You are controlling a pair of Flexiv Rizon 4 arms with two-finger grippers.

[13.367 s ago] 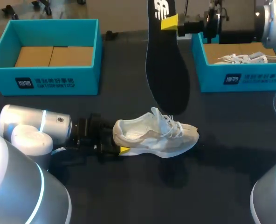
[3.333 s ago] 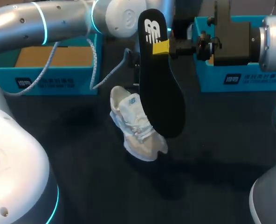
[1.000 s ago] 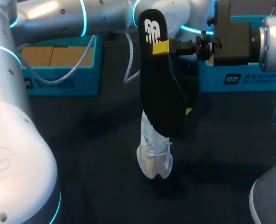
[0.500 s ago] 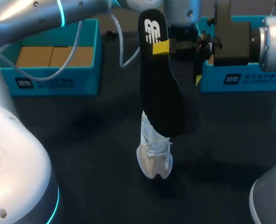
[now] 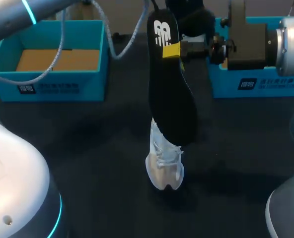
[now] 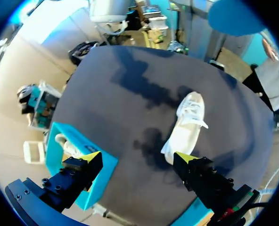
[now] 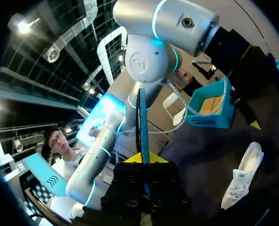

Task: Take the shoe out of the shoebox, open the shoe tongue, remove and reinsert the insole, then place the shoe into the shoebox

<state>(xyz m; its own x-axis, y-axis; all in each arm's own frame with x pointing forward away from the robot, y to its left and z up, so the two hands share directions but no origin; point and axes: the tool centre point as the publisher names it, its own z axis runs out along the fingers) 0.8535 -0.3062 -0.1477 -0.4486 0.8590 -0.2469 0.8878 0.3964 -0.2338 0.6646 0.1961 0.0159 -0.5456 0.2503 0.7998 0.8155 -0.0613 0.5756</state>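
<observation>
Head view showed my right gripper [image 5: 172,50] clamped on the insole [image 5: 171,99] near its heel end. The black sole hung toe-down below those fingers and seemed to meet the white shoe [image 5: 164,166] on the table [image 5: 87,148]. I judged it was held upright like that so the toe could be fed into the shoe's opening.

The right wrist view corrected that overlap. There the insole [image 7: 141,117] stood edge-on between the 2 yellow tips of the gripper [image 7: 143,157], while the shoe [image 7: 243,174] lay off to 1 side of them, well apart.

The left wrist view added what neither other view gave. My left gripper [image 6: 137,157] hung high with its fingers spread wide and nothing between them. The shoe [image 6: 189,127] lay alone far ahead of it, unheld. A teal box [image 6: 66,155] sat just beside 1 finger.
</observation>
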